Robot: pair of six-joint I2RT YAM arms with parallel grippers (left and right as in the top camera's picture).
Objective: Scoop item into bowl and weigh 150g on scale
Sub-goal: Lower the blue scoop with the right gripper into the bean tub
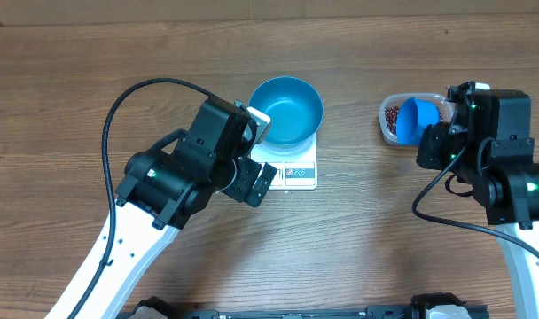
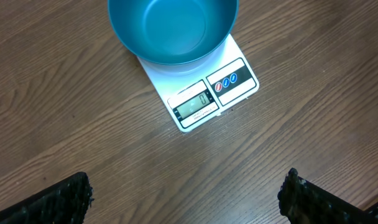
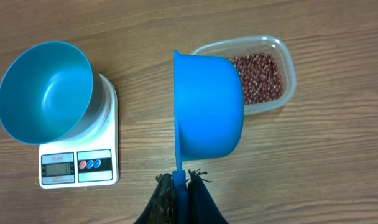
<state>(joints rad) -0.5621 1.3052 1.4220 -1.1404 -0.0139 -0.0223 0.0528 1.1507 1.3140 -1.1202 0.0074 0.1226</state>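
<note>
The empty blue bowl (image 1: 286, 110) (image 2: 173, 28) (image 3: 45, 93) stands on the white scale (image 1: 296, 170) (image 2: 232, 81) (image 3: 78, 167), whose display faces the table's front. My left gripper (image 1: 258, 182) (image 2: 186, 198) hovers open just in front of the scale, nothing between its fingers. My right gripper (image 3: 182, 180) is shut on the handle of a small blue scoop (image 1: 417, 120) (image 3: 207, 106), held on its side over the near edge of a clear tub (image 1: 394, 113) (image 3: 287, 62). The beans (image 1: 393, 116) (image 3: 260, 76) lie in that tub. The scoop's inside is hidden.
The left arm's black body (image 1: 190, 164) stands left of the scale and covers part of the bowl's rim from above. The right arm (image 1: 500, 159) is at the right edge. Bare wooden table (image 1: 358, 248) surrounds everything.
</note>
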